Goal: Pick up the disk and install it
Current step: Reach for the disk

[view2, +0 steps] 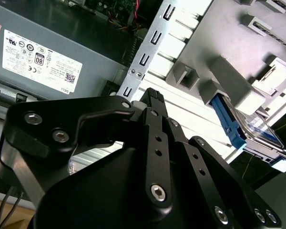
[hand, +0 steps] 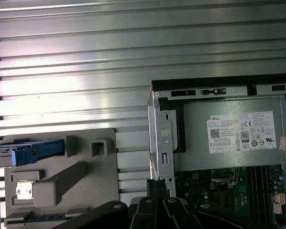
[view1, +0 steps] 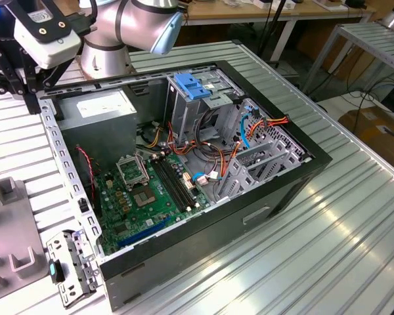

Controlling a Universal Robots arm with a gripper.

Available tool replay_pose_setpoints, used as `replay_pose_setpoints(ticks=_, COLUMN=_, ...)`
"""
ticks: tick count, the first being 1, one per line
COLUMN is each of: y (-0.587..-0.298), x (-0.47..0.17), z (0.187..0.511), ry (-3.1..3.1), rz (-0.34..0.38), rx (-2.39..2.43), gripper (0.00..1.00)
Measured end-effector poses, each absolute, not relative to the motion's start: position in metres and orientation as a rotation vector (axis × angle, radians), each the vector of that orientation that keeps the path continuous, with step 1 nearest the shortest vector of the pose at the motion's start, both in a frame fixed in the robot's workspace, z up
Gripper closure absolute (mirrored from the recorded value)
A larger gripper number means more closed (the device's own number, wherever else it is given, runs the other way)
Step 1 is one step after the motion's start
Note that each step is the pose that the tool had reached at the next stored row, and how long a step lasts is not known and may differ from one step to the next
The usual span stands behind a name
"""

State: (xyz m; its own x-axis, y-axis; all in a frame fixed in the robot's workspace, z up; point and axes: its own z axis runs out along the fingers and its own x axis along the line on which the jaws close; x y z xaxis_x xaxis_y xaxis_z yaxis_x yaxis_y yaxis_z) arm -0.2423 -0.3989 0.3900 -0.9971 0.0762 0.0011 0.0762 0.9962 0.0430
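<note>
- The disk (view2: 255,130), flat silver metal with a blue plastic side rail, sits in a slot of the grey moulded holder (hand: 62,176), outside the computer case (view1: 184,244).
- The holder lies on the ribbed aluminium table (view1: 354,216) at the exterior view's left.
- The gripper (hand: 157,185), black and jointed, hangs over the case's perforated steel edge, between holder and case. It is well apart from the disk, and its fingers look pressed together with nothing between them.
- Inside the open case, the boxy grey power supply (hand: 198,143) with its white sticker comes first, then the green motherboard (view1: 144,197).
- Further right are a ribbed light-blue latch piece (view1: 192,86) and loose orange cables (view1: 274,121).
</note>
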Motion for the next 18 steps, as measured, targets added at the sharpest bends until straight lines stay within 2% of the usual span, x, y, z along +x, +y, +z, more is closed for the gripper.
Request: replay_pose_setpoints(ticks=18, y=-0.399, x=-0.262, z=0.389, ry=3.145, rz=0.067, rx=0.121, gripper=0.89)
